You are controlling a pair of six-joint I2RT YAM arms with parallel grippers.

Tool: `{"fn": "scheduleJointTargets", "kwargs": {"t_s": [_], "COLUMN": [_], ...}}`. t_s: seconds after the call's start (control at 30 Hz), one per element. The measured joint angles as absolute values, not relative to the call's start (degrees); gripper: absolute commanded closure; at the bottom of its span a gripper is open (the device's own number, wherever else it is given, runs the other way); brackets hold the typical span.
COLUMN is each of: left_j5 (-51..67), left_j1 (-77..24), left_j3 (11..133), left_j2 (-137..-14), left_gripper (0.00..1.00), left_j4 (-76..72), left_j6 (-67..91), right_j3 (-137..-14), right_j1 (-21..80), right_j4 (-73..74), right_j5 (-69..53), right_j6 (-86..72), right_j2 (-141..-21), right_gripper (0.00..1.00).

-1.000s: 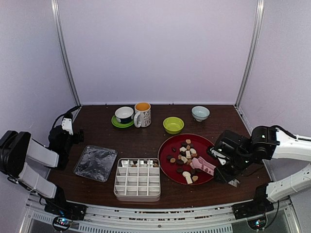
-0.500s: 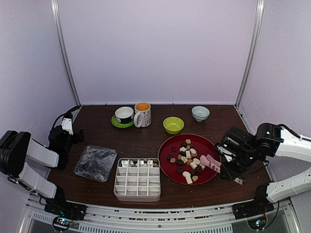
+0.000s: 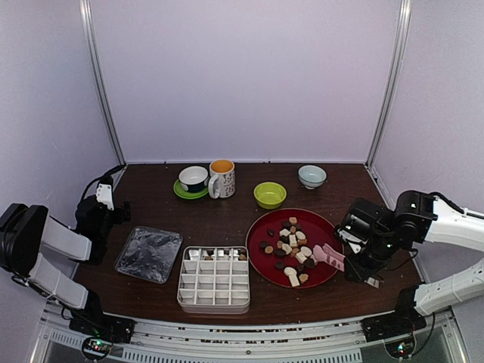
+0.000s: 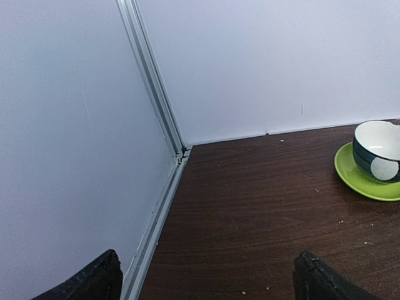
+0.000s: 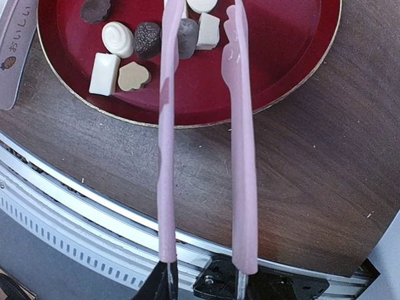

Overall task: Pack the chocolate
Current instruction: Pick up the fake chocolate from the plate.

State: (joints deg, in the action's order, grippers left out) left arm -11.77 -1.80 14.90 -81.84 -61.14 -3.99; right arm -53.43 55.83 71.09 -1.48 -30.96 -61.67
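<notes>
Right arm low, reaching left, right gripper (image 5: 200, 286) jaws part-closed on pink plastic tongs (image 5: 240, 156), brown, tan and white chocolate pieces (image 3: 291, 243) on round red plate (image 3: 321, 225) beyond tong tips, left gripper (image 4: 206, 284) jaws fully spread, empty, tongs pulled back toward plate rim since a second ago.

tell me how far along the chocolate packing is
Early. Done: a few pieces seem to sit in the divided box, back row. In hand: the right gripper holds pink tongs, tips open over the red plate. To do: most chocolate lies on that plate.
</notes>
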Motion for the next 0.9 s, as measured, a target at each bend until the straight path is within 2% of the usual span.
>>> {"fn": "scheduleJointTargets", "kwargs": {"t_s": [0.9], "left_j5": [-11.77], "left_j1": [-1.80], "left_j3": [14.90], "left_j2": [-81.84], "left_gripper": [0.02], "left_j4": [-61.14], "left_j6": [-3.99], "right_j3": [-52.84], "right_j1": [52.75], "right_j4": [64.66], "right_j5": [0.23], "right_j6": [-29.69], "right_j2": [-69.01], "right_gripper": [0.69]}}
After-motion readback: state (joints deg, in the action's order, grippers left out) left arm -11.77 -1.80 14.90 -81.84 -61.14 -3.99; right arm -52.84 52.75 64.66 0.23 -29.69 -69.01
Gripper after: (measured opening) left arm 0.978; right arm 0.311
